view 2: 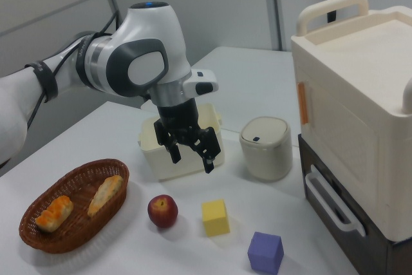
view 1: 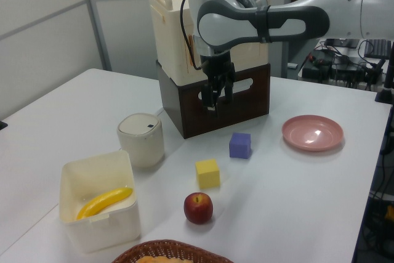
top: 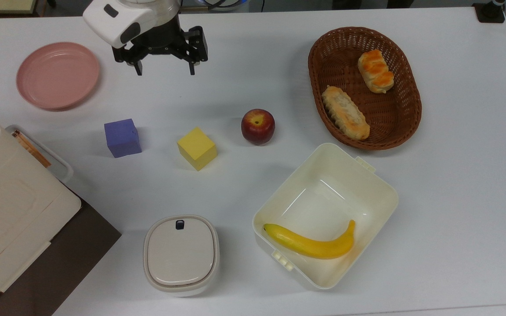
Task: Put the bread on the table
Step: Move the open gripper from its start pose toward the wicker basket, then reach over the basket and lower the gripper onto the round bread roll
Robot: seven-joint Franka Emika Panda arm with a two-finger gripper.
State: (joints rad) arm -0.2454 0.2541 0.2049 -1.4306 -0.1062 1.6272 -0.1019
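Large white smooth bench: carries all items listed. Short chunky bread roll, pale cream with orange-brown glazed patches: lies inside the oval brown wicker basket at the top view's upper right, toward the basket's upper end, apart from the longer pale oblong loaf with ridged edge lying lower left in the same basket. Black two-finger pincer on the white and grey arm: at the top view's upper left of centre, fingers spread, nothing between them, raised above the bench, well apart from the basket. Round pink plate: upper left of the top view, beside the pincer. Purple cube, yellow cube and red apple: a row across the middle. Cream rectangular plastic tub: lower right of centre, holding a yellow banana. Small round-cornered cream lidded canister: bottom centre.
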